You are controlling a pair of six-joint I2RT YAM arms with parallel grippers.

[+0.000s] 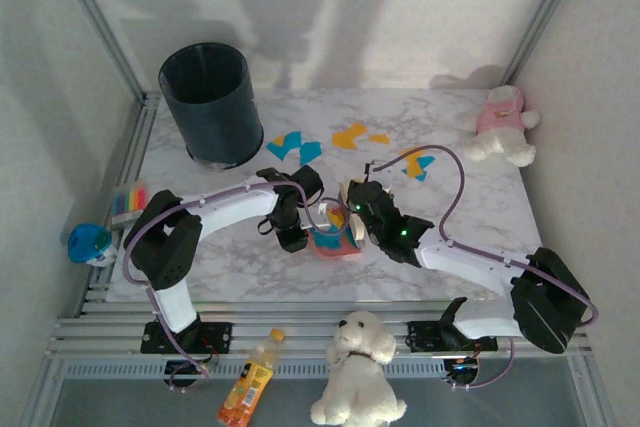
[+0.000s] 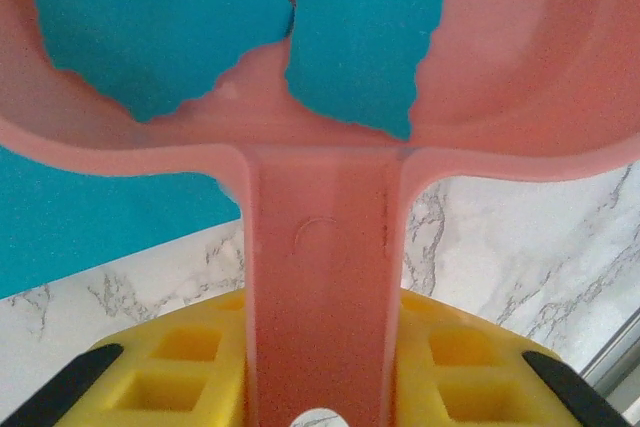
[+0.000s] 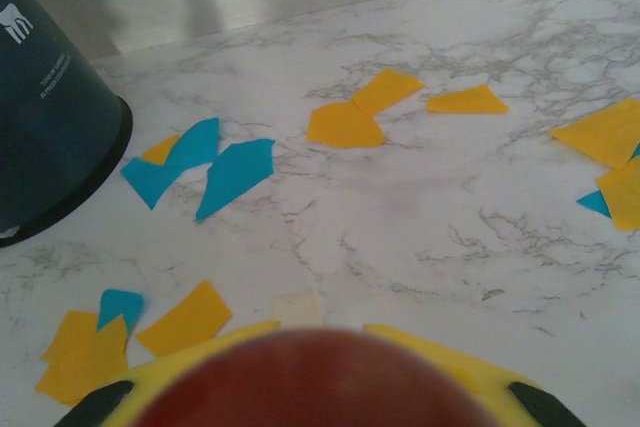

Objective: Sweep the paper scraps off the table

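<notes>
Where the marbled counter (image 1: 480, 217) is bounded by white walls (image 1: 300, 7) and rail frame (image 1: 300, 332), bare room is seen near right. Across a left-right band, far centre, paper scraps (image 1: 350, 135) are strewn. The left pincer (image 2: 320, 392) is clamped on a pink dustpan (image 2: 320, 247); the right pincer (image 1: 356, 209) is closed, seemingly on a reddish object (image 3: 310, 382).

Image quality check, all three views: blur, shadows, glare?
Top external: soft even light, dark shadows on the back wall, no glare. Left wrist: pink dustpan very close, slightly soft. Right wrist: red object at the bottom edge badly defocused; paper scraps and bin sharp.
</notes>
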